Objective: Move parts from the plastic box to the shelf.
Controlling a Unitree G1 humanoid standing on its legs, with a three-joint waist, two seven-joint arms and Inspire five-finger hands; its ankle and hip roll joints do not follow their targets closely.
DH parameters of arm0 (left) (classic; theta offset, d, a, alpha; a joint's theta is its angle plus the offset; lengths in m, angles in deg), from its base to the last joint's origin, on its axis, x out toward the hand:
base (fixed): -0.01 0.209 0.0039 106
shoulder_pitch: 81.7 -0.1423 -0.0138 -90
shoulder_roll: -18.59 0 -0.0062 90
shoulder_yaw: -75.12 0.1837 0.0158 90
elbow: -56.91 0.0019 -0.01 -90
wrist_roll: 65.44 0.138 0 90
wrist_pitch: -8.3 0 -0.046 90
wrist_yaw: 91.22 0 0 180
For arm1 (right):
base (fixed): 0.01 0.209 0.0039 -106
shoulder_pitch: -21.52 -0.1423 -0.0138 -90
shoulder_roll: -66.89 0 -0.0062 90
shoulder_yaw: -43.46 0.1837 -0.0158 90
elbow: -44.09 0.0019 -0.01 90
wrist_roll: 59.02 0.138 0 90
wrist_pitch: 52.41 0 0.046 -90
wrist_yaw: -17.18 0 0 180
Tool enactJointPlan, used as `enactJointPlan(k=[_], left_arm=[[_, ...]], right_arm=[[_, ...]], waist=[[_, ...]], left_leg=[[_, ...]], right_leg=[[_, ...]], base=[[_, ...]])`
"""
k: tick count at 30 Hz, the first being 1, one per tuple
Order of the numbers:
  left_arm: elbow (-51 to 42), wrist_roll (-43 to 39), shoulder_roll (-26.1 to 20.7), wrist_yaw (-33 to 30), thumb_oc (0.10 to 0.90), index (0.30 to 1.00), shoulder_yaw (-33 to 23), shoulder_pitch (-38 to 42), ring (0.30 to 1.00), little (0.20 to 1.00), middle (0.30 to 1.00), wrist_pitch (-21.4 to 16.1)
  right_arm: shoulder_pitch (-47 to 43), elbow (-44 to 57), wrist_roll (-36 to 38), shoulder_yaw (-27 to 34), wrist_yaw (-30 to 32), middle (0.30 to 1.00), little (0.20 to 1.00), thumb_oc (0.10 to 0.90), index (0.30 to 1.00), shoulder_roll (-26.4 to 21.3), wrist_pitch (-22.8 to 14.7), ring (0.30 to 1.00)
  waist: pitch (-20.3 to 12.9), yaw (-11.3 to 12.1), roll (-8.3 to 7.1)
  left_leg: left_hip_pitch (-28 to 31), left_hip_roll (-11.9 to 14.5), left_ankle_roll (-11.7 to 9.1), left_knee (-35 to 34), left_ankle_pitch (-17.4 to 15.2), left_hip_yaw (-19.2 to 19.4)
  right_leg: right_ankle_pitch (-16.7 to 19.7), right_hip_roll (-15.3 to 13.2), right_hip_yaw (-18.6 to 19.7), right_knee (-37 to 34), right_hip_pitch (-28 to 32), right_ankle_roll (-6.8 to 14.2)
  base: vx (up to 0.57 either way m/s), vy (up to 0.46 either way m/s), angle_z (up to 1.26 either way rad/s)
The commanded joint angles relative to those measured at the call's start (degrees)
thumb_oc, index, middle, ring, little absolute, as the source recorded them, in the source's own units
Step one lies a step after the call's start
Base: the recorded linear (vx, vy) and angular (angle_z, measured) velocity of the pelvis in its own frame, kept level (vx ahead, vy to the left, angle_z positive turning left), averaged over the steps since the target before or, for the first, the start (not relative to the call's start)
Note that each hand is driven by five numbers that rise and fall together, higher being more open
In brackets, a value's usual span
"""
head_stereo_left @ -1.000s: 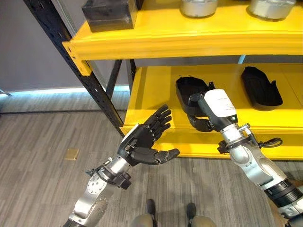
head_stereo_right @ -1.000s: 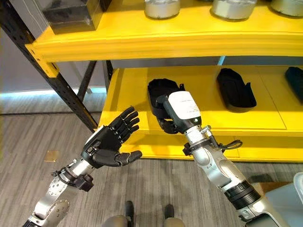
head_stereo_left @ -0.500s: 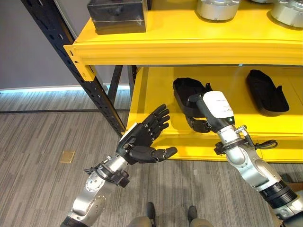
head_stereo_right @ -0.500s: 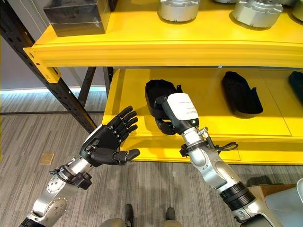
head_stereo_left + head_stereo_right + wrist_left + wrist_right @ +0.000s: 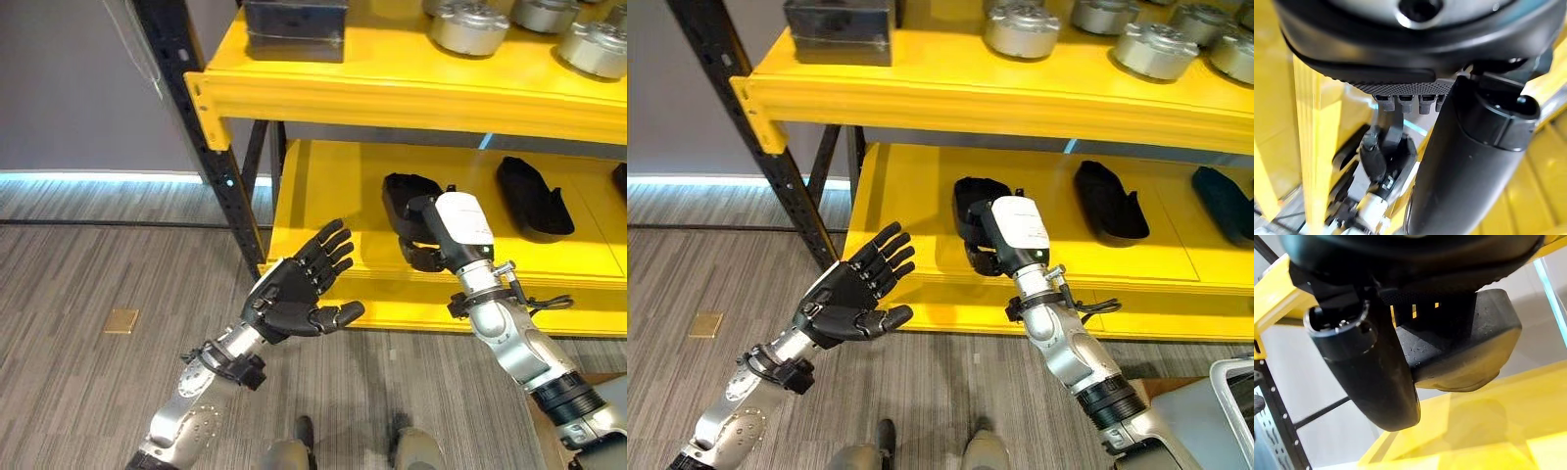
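A yellow shelf [image 5: 323, 186] on a black upright frame [image 5: 201, 127] fills the upper right of the head views, with a grey plank floor [image 5: 88, 372] below it. On the lower level, right of centre, the right hand [image 5: 991, 257] reaches in and grips a black part [image 5: 972, 196], holding it up clear of the shelf; in the right wrist view the thumb [image 5: 1376, 372] curls against the part's rounded dark shell [image 5: 1469, 352], with the fingers wrapped over the far side. The white cover on the back of this hand bears small print too fine to read.

Further right on the same level lies a second black part [image 5: 1109, 201], well apart from the held one, and a third dark part [image 5: 1220, 201] shows at the right edge of the right eye view.

The top level carries a black box [image 5: 841, 29] at its left end and a row of round grey metal parts [image 5: 1021, 29] to the right of it.

The left hand [image 5: 294, 289] hangs in the lower middle of the frame, in front of the shelf and off it, palm turned up, fingers spread straight and thumb out, holding nothing.

A pale plastic box [image 5: 1234, 387] shows its rim at the lower right corner of the right eye view; what it holds cannot be seen.
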Motion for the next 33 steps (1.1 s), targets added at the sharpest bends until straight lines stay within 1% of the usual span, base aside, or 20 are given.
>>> enactJointPlan(k=[1,2,4,5,8,11,13,16,18,23,28,31,33], left_arm=[[-8.57,-0.21,0.75,1.08,0.900,1.000,1.74,1.62,1.000,1.000,1.000,-5.07],[-8.43,-0.20,0.72,0.17,0.900,1.000,2.34,1.65,1.000,1.000,1.000,-5.24],[-8.08,-0.97,1.04,0.05,0.900,1.000,2.97,2.52,1.000,1.000,1.000,-5.81],[-8.02,-0.76,1.15,0.28,0.900,1.000,2.95,2.59,1.000,1.000,1.000,-5.72],[-8.25,-0.68,1.56,0.84,0.900,1.000,2.56,1.44,1.000,1.000,1.000,-5.15],[-8.40,-0.33,1.62,1.17,0.900,1.000,2.64,0.36,1.000,1.000,1.000,-4.80],[-8.64,-0.36,1.37,1.50,0.900,1.000,2.54,-0.37,1.000,1.000,1.000,-4.61],[-8.18,-0.69,1.15,0.79,0.900,1.000,2.78,-0.91,1.000,1.000,1.000,-4.90],[-8.06,-0.43,1.26,0.54,0.900,1.000,2.93,-1.14,1.000,1.000,1.000,-4.49],[-7.78,-0.28,1.02,-0.37,0.900,1.000,2.96,-1.40,1.000,1.000,1.000,-3.87],[-7.97,-0.27,0.58,-0.92,0.900,1.000,3.11,-1.37,1.000,1.000,1.000,-3.17],[-7.97,-0.64,0.46,-1.37,0.900,1.000,3.16,-0.74,1.000,1.000,1.000,-3.37],[-8.06,-0.23,0.67,-1.48,0.900,1.000,3.16,-0.25,1.000,1.000,1.000,-3.28]], right_arm=[[-12.34,3.75,0.78,2.77,4.31,0.300,0.300,0.400,0.300,-1.15,-1.22,0.300],[-11.69,4.14,1.67,2.90,4.00,0.300,0.300,0.400,0.300,-2.00,-1.51,0.300],[-11.73,3.71,1.03,2.86,3.38,0.300,0.300,0.400,0.300,-2.76,-2.47,0.300],[-11.85,3.55,0.91,2.85,3.30,0.300,0.300,0.400,0.300,-2.86,-2.64,0.300],[-11.65,3.72,0.75,2.74,1.56,0.300,0.300,0.400,0.300,-3.92,-3.94,0.300],[-11.83,4.40,0.93,2.11,0.27,0.300,0.300,0.400,0.300,-4.38,-3.70,0.300],[-12.24,4.14,1.05,1.44,-0.37,0.300,0.300,0.400,0.300,-4.46,-3.96,0.300],[-12.78,4.36,1.78,0.60,-0.85,0.300,0.300,0.400,0.300,-4.29,-2.66,0.300],[-12.95,3.84,0.99,0.22,-1.08,0.300,0.300,0.400,0.300,-3.42,-1.84,0.300],[-13.31,2.02,0.24,-0.11,-0.20,0.300,0.300,0.400,0.300,-3.23,-1.18,0.300],[-14.84,0.53,0.48,0.40,-0.61,0.300,0.300,0.400,0.300,-3.29,-0.72,0.300],[-16.29,-0.72,0.92,0.74,-0.89,0.300,0.300,0.400,0.300,-3.31,-1.23,0.300],[-17.06,-1.04,0.77,0.67,-1.32,0.300,0.300,0.400,0.300,-3.51,-0.66,0.300]], waist=[[-4.43,-1.48,-0.64],[-4.93,-1.42,-0.87],[-4.67,-1.55,-0.35],[-4.55,-1.61,-0.35],[-4.81,-1.71,0.33],[-5.37,-1.84,0.66],[-5.60,-1.82,0.90],[-5.88,-1.97,0.95],[-6.07,-1.94,0.97],[-6.05,-1.90,0.96],[-5.27,-1.56,1.20],[-4.23,-1.15,1.64],[-3.37,-0.98,2.11]], left_leg=[[6.86,3.33,-2.09,-2.90,-7.72,-2.26],[6.51,3.55,-2.63,-2.69,-7.37,-3.04],[5.82,4.95,-3.79,-2.61,-6.60,-2.98],[5.49,5.01,-4.00,-2.62,-5.99,-3.02],[6.28,5.98,-5.12,-4.15,-4.00,-2.61],[7.05,6.49,-5.56,-4.82,-3.32,-2.28],[7.57,6.60,-5.63,-5.07,-3.21,-2.36],[7.97,6.32,-5.50,-4.76,-3.58,-2.45],[8.11,6.20,-5.28,-4.70,-3.78,-2.38],[8.02,6.14,-5.15,-4.19,-4.17,-2.27],[6.30,5.70,-4.97,-2.13,-4.89,-3.08],[4.09,5.41,-4.99,-0.45,-5.01,-4.27],[2.66,5.27,-5.03,0.35,-4.89,-4.81]], right_leg=[[6.03,3.26,1.03,-1.14,1.15,-0.13],[6.02,3.58,0.44,-1.51,1.69,-0.47],[2.70,4.44,-0.31,0.01,2.44,-1.03],[2.61,4.49,-0.42,0.23,2.32,-1.22],[0.31,5.31,-2.01,-0.01,4.76,-1.52],[-0.43,5.51,-2.42,-0.65,6.67,-1.83],[-0.73,5.60,-2.58,-0.90,7.61,-2.00],[-0.95,5.70,-2.11,-1.12,8.53,-2.13],[-0.90,5.61,-1.78,-1.35,8.80,-2.01],[-0.97,5.46,-1.27,-1.24,8.83,-1.80],[-1.98,5.39,-0.60,0.63,7.65,-1.93],[-2.79,5.34,-0.33,2.51,6.06,-2.15],[-3.10,5.25,-0.02,3.55,4.79,-2.26]], base=[[0.04,-0.246,0.53],[0.02,-0.290,0.77],[-0.03,-0.187,0.69],[-0.05,-0.069,0.36],[0.03,-0.062,0.14],[0.12,-0.022,-0.08],[0.14,0.003,-0.05],[0.11,0.003,-0.04],[0.13,-0.002,0.04],[0.10,-0.017,0.01],[0.06,-0.035,0.00],[0.01,-0.025,0.00],[0.00,0.000,0.00]])
